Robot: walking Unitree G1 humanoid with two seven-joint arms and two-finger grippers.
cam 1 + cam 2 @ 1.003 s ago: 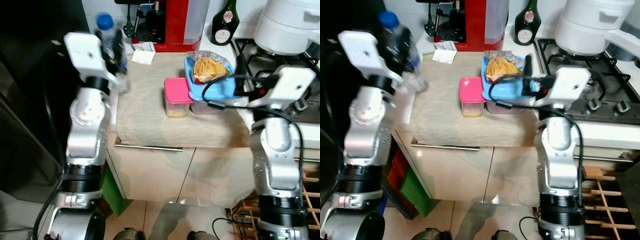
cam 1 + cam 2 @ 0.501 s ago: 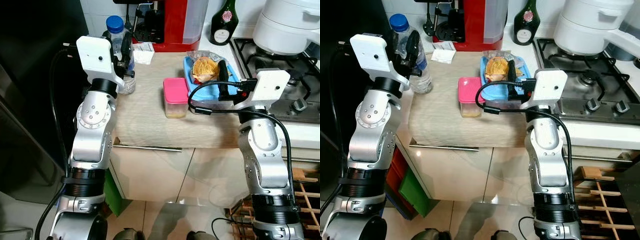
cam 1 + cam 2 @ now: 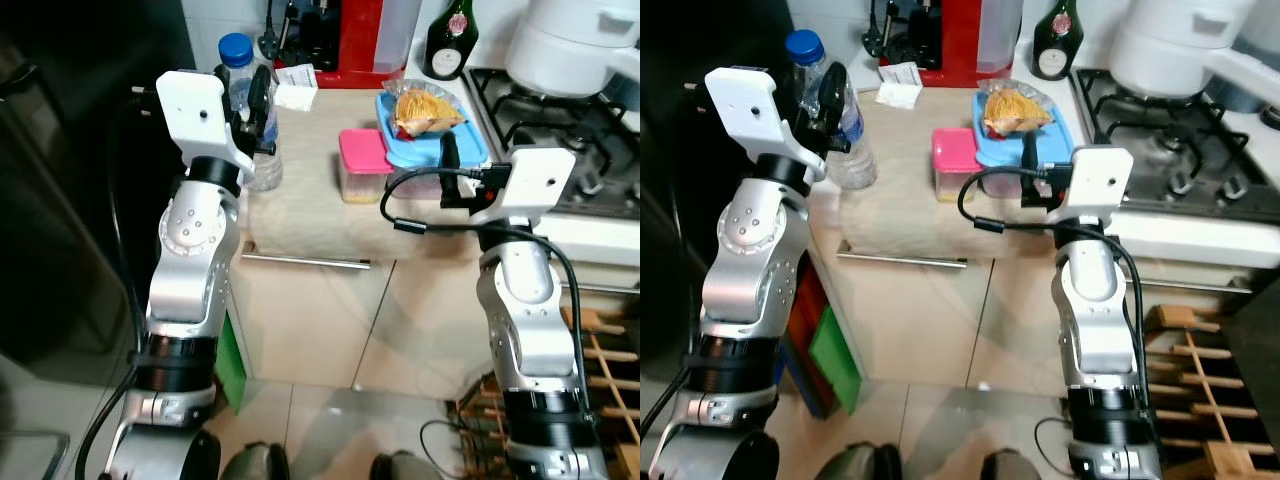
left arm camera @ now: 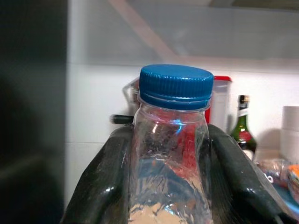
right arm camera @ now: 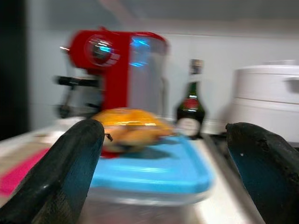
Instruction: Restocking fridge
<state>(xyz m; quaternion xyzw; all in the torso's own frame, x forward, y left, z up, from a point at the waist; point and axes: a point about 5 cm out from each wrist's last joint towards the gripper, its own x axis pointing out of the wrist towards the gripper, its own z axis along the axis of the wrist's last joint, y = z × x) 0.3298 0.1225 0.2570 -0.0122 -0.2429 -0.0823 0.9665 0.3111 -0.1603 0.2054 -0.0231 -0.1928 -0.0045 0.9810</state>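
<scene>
Left pincer (image 4: pixel 170 186) pinches a clear water bottle (image 4: pixel 170 154) with a blue cap (image 4: pixel 176 86), its black fingers (image 4: pixel 105 182) pressed to both sides, the bottle upright at the bench's (image 3: pixel 300 215) left edge beside the dark fridge (image 3: pixel 60 170). Right pincer (image 5: pixel 161 163) is spread wide, level with the blue-lidded container (image 5: pixel 149 175) carrying a bagged pastry (image 5: pixel 128 126); a pink-lidded tub (image 3: pixel 362 165) stands just beside that container. Behind them are a red coffee machine (image 5: pixel 114 70), a dark green bottle (image 5: pixel 190 109) and a white cooker (image 5: pixel 268 100) on the hob.
</scene>
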